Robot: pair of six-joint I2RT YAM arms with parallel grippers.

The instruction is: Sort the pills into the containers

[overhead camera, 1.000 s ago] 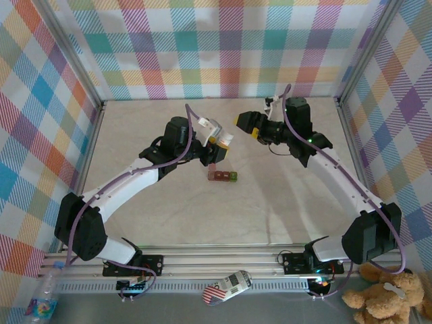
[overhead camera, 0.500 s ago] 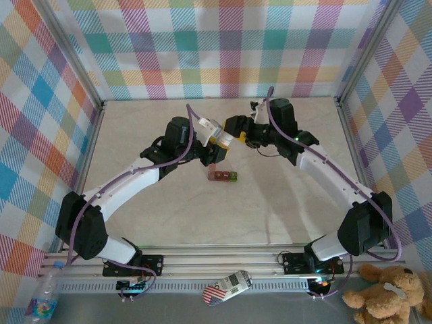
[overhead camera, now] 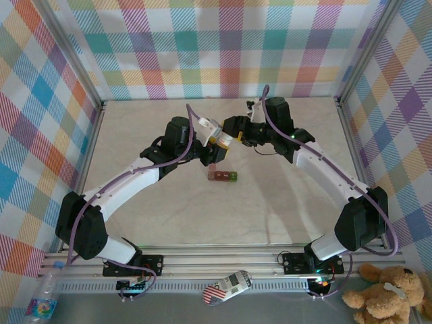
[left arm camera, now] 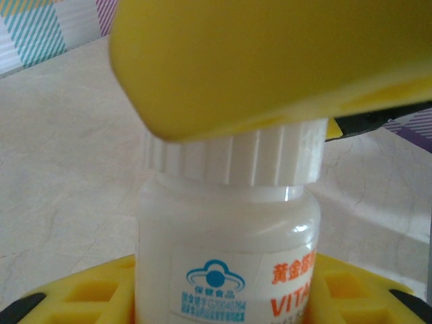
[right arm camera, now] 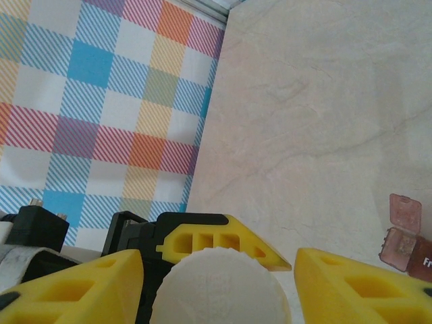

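A small white bottle [overhead camera: 223, 140] with a white label printed in orange and blue is held up over the table, with my left gripper [overhead camera: 213, 137] shut on its body [left arm camera: 226, 250]. My right gripper [overhead camera: 234, 128] comes in from the right, its yellow fingers [right arm camera: 74, 290] standing either side of the ribbed white cap [right arm camera: 219, 290] with slim gaps. One right finger [left arm camera: 270, 61] lies across the cap's top in the left wrist view. The containers [overhead camera: 222, 176], a short dark red row with a green end, lie on the table just below the bottle. Their red part [right arm camera: 405, 233] has a lid raised. No pills are visible.
The marble-look table [overhead camera: 283, 202] is walled by plaid panels [overhead camera: 223, 47] on three sides, with aluminium posts at the corners. A rail [overhead camera: 202, 260] runs along the near edge. A teddy bear [overhead camera: 388, 293] and a water bottle [overhead camera: 44, 297] lie outside it.
My right arm has swung left from a hand's width away to the bottle, and its fingers have narrowed around the cap. The left arm and the bottle have stayed still.
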